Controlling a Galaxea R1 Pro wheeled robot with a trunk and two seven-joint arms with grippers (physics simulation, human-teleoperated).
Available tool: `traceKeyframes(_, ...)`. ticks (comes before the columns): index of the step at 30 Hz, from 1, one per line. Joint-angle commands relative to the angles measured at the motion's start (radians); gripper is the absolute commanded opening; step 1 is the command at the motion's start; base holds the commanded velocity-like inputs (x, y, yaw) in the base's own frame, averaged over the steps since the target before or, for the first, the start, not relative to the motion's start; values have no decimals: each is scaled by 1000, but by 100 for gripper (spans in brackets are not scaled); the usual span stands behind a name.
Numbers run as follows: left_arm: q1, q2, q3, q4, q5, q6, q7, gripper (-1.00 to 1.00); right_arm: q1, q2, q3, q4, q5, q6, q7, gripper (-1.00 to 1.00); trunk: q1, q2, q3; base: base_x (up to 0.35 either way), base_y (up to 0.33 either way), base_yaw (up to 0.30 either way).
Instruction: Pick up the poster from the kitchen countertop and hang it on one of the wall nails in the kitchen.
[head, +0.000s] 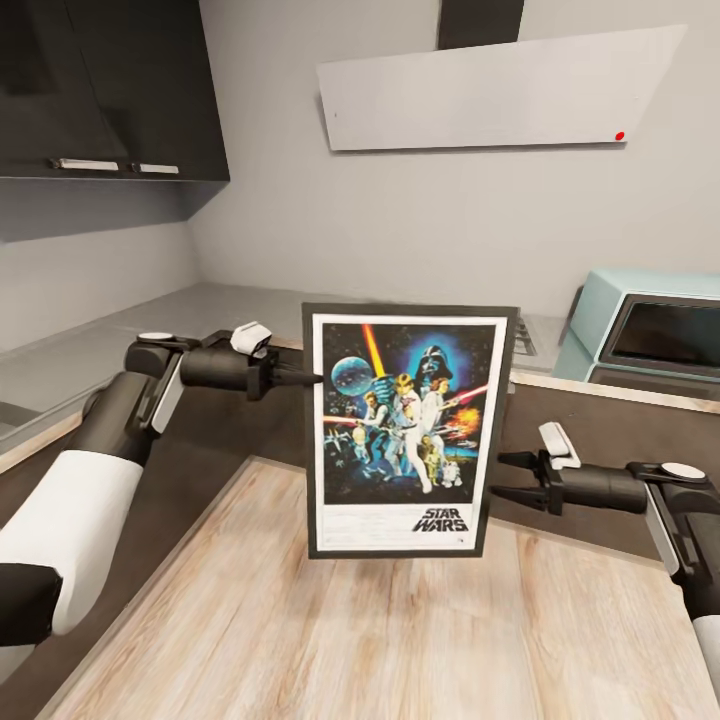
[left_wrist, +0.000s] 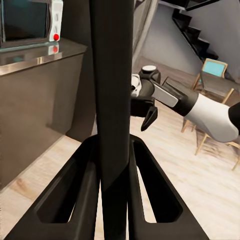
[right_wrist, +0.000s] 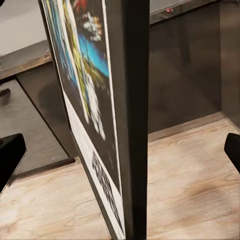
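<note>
- Overhead, a pale range hood (head: 500, 90) hung on the grey wall, above the pale bench (head: 200, 305) at the back.
- Upright between the two arms stood the poster (head: 408, 430), held above the wooden floor (head: 350, 620) and facing the head camera.
- Left tool (head: 300, 378) was clamped on the poster's left edge, its fingers (left_wrist: 85, 200) pressing either side of the frame.
- Right tool (head: 512, 478) hovered just beside the poster's right edge, its fingers apart and clear of the frame.
</note>
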Motion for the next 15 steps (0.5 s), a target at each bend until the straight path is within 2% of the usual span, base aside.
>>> traceKeyframes(1,-1,5,-3,0,5,7,-1,-100,-1,0,0,0,-5,11,3,100,0,-1,-1,0,0,0)
traceKeyframes(15,-1,29,-3,-1,6,7,-1,-100,-1,0,0,0,-10,11,4,100,0,-1,-1,0,0,0)
